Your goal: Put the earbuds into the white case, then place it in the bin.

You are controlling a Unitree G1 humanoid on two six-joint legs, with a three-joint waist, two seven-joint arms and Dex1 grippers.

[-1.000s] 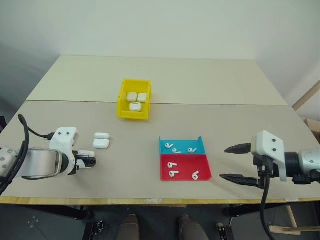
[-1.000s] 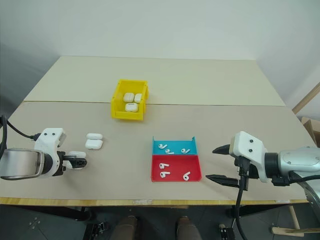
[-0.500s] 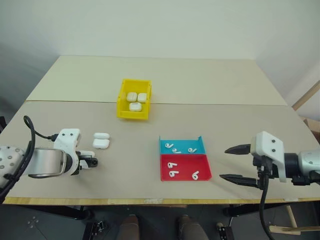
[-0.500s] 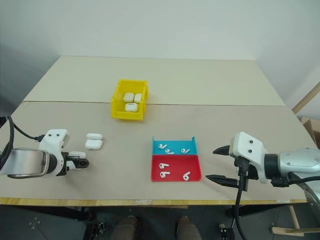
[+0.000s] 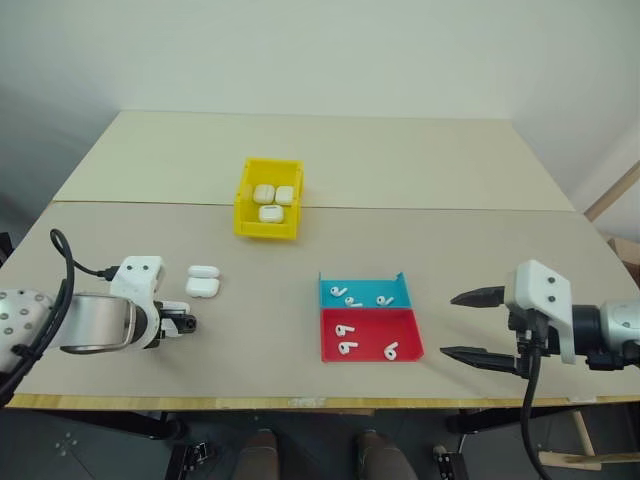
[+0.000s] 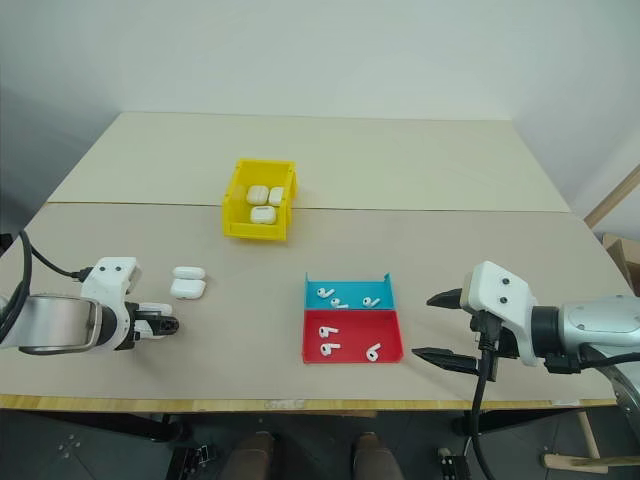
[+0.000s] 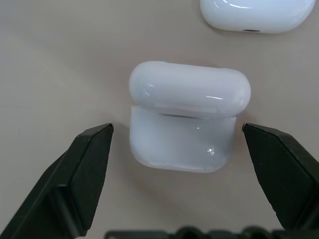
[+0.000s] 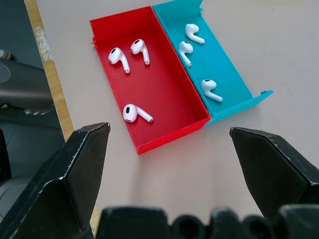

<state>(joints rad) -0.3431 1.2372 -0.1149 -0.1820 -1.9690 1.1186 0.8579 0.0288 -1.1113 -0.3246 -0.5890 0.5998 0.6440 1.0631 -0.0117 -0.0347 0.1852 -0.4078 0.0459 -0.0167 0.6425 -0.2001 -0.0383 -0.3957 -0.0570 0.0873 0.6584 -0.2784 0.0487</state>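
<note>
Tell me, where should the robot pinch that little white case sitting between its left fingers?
Probably the white case by its two short rounded ends, coming down from above. The open left gripper already has a finger beside each end, and the case lies flat on the table.

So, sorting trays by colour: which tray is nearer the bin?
The blue tray, clearest in the left eye view.

The left claw (image 5: 186, 322) sits at the lower left of the frame, its fingers spread wide. The right claw (image 5: 468, 325) is at the lower right, also wide open, holding nothing.
</note>
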